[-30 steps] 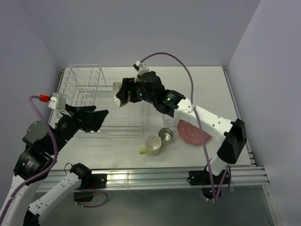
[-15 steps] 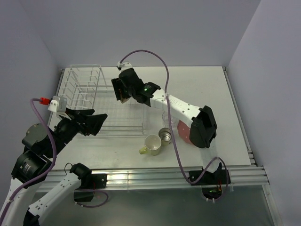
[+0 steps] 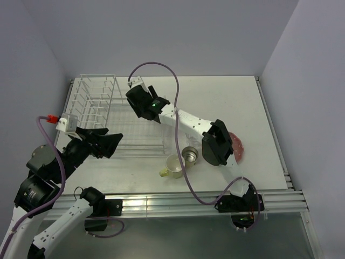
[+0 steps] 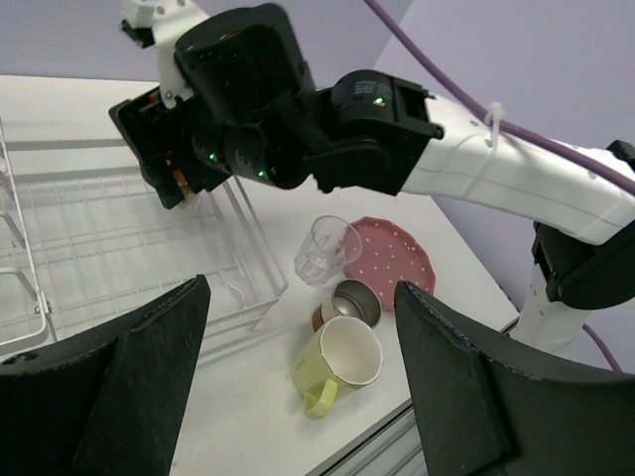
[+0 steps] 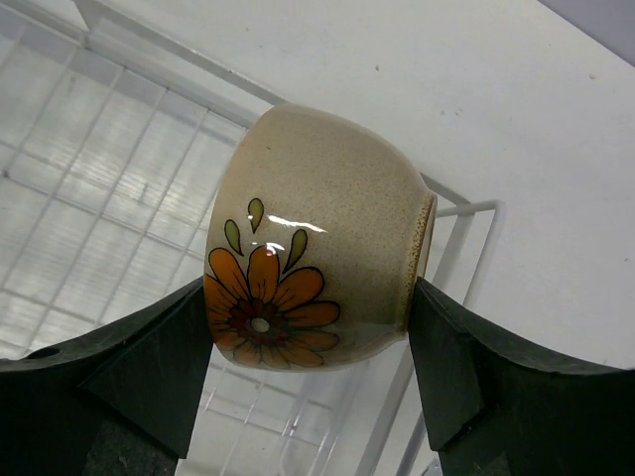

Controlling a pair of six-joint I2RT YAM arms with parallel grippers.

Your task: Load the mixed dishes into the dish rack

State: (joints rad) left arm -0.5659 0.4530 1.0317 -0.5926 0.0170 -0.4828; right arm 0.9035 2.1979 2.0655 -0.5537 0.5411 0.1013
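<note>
The right gripper is clamped on the cream bowl, which is turned on its side over the low basket of the dish rack in the upper left of the top view. The left gripper hangs wide open at lower left. Right of the rack, close together on the table, sit the pink white-dotted plate, the pale yellow-green mug, the clear glass tumbler and the small steel cup.
</note>
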